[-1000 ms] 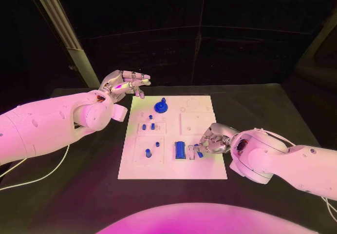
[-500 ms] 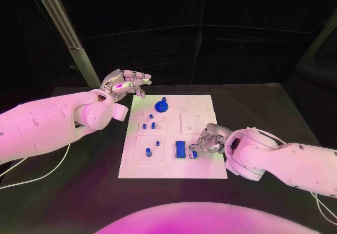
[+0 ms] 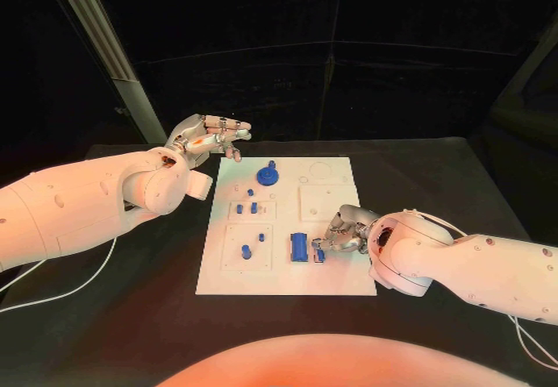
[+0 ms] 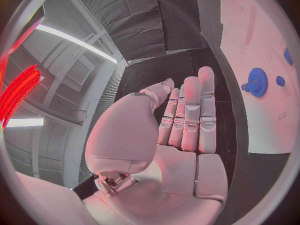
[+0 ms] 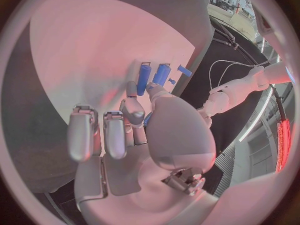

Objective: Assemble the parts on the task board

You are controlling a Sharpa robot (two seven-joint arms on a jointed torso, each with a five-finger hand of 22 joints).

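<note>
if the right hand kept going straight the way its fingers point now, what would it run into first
Probably the pair of upright blue blocks on the white board: the right hand reaches toward them, fingertips right beside the nearer one. Whether it already touches is unclear.

The curtains behind the desk are black; warm light falls from above on the white board (image 3: 337, 278), which looks bright against the black desk (image 3: 430, 177). Wrist views bend strongly at the edges. A red lamp strip glares there.
</note>
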